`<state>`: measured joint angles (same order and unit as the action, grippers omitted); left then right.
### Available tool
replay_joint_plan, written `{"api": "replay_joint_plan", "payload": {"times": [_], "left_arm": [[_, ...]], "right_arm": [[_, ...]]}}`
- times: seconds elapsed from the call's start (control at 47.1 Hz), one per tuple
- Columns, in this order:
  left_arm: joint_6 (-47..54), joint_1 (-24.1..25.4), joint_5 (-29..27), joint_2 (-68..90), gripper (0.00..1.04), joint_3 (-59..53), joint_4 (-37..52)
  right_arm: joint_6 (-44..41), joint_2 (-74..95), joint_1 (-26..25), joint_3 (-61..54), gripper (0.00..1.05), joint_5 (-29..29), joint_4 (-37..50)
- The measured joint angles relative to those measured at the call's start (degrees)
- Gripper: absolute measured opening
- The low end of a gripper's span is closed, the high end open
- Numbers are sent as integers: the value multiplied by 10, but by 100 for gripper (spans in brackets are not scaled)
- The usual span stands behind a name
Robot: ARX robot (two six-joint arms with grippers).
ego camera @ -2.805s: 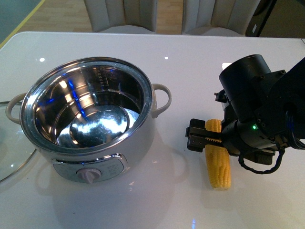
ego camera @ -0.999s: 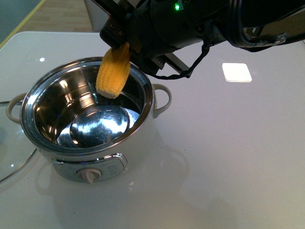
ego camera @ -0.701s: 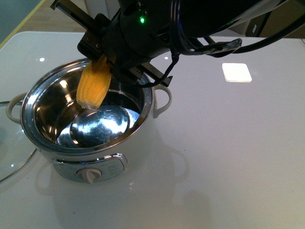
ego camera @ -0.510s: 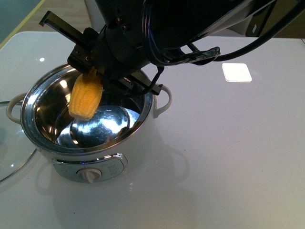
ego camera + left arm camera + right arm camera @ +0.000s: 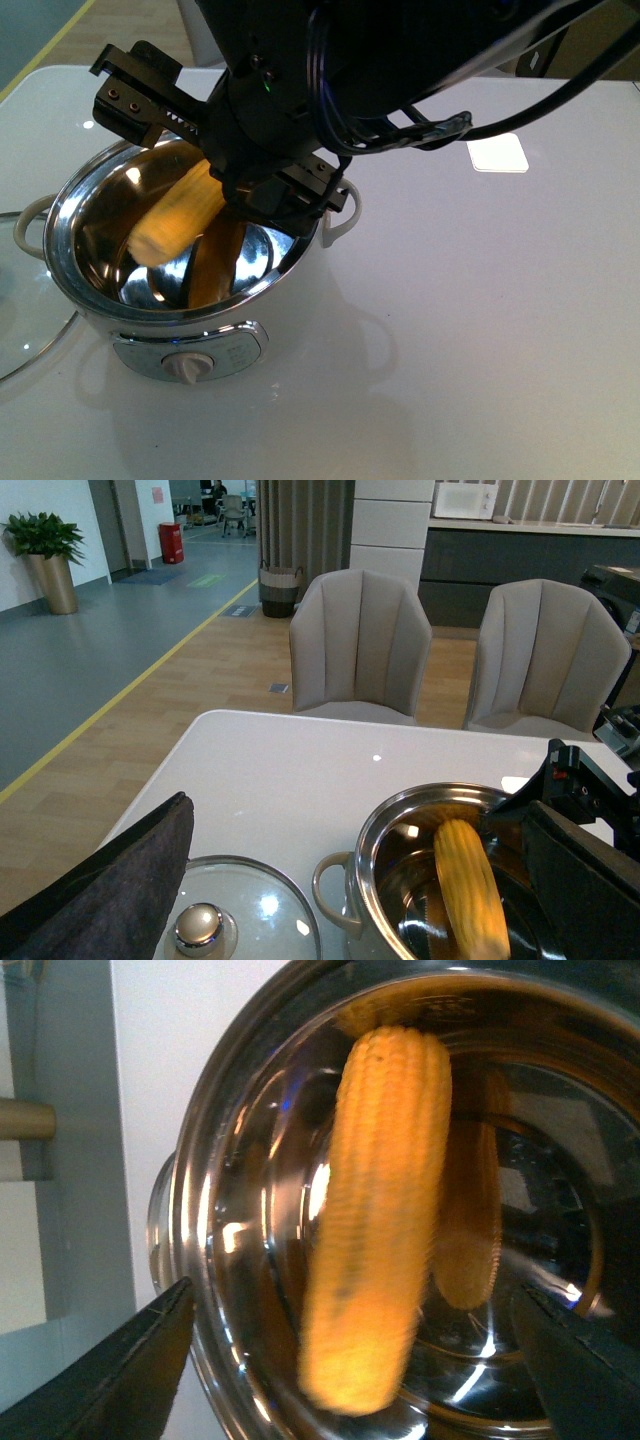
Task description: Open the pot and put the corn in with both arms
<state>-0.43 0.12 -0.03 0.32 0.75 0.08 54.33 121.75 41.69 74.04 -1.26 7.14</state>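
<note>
The right claw (image 5: 205, 160) is positioned over the pot (image 5: 185, 240). Its jaws stand spread wide apart; both fingers appear at the edges of the right wrist view with nothing between them. The corn (image 5: 175, 215) is inside the pot's steel bowl, tilted, blurred in all three views, and apparently in free fall or just landing. Whether it touches the bowl floor cannot be determined. The orange streak beside it is its reflection in the steel.

The left claw (image 5: 95, 880) shows only as a dark finger near the lid (image 5: 225, 920); it is spread wide.

Hazards, as judged from this position:
- The corn looks a little over half as long as the bowl is wide. It may lodge on the rim at the 9 o'clock side instead of lying flat.
- The right arm sits low over the rim. A careless withdrawal could catch the pot's wall or the handle (image 5: 340, 205) at 3 o'clock and shift the pot across the surface (image 5: 480, 320).
- The lid lies on the surface at 9 o'clock of the pot, close enough for a sliding pot to strike it.

Count: one pot, one corn cob, one glass lid, two chairs (image 5: 360, 645) beyond the surface, two arms.
</note>
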Motion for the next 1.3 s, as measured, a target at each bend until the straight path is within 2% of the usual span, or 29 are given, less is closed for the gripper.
{"api": "replay_joint_plan", "payload": {"times": [0.128, 0.425, 0.531, 0.85, 0.999, 1.296], "left_arm": [[0, 0, 0, 0, 98, 0, 0], [0, 0, 0, 0, 98, 0, 0], [0, 0, 0, 0, 98, 0, 0], [0, 0, 0, 0, 98, 0, 0], [0, 0, 0, 0, 98, 0, 0], [0, 0, 0, 0, 98, 0, 0]], "right_arm": [[-12, -20, -7, -27, 96, 18, 1], [-141, -232, -66, -214, 96, 177, 19], [-165, -299, -86, -260, 96, 212, 17], [-245, -524, -120, -387, 96, 314, -47], [-253, -619, -138, -432, 96, 368, -78], [-235, -738, -143, -485, 96, 402, -138]]}}
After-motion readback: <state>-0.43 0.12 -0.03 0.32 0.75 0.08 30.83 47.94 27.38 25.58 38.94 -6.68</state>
